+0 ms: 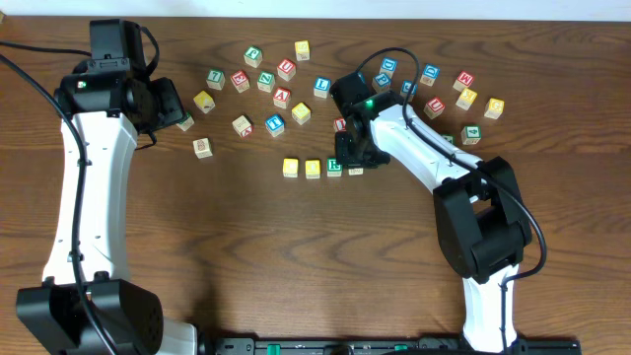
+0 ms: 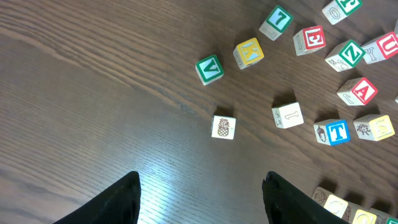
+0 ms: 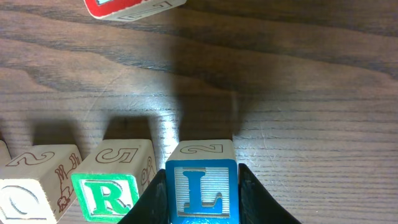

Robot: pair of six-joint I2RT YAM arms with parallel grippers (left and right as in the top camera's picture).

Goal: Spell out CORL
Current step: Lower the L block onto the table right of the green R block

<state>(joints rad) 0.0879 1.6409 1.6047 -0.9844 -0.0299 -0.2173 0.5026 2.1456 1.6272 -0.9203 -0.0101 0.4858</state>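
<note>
A row of cubes lies mid-table: two yellow-topped cubes (image 1: 290,168) (image 1: 313,169), then the green R cube (image 1: 334,168). In the right wrist view the R cube (image 3: 112,186) stands just left of the blue L cube (image 3: 202,190). My right gripper (image 3: 202,175) is shut on the L cube, one finger on each side, holding it level with the R at the row's right end. From overhead the right gripper (image 1: 350,158) hides most of the L. My left gripper (image 2: 202,199) hangs open over bare wood at the far left (image 1: 173,108), holding nothing.
Several loose letter cubes are scattered across the back of the table, among them a green V (image 2: 209,69), a yellow K (image 2: 249,52), a pineapple cube (image 2: 223,127) and a blue T (image 2: 333,132). A red-lettered cube (image 3: 134,6) sits just beyond the L.
</note>
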